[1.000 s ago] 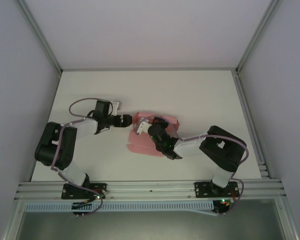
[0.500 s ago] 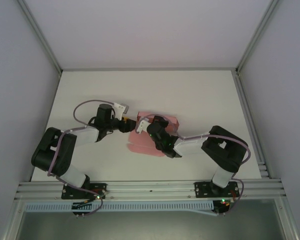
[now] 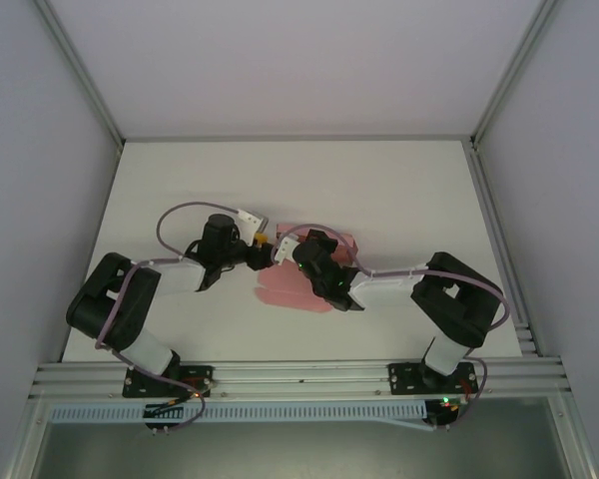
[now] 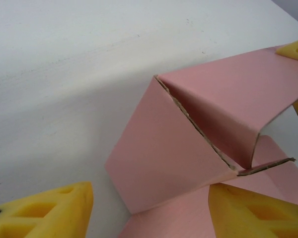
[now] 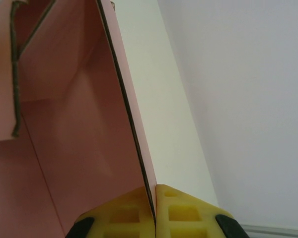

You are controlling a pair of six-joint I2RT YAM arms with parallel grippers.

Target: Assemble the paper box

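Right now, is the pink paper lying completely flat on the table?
No, the paper box has panels folded up off the table, meeting at a raised corner.

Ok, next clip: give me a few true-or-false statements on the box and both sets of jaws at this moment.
The paper box lies completely flat: false, several panels are folded upward.
The right gripper has its jaws shut on a panel's edge: true.
The left gripper has its jaws clamped shut: false, they stand apart.
The box sits on a white table: true.
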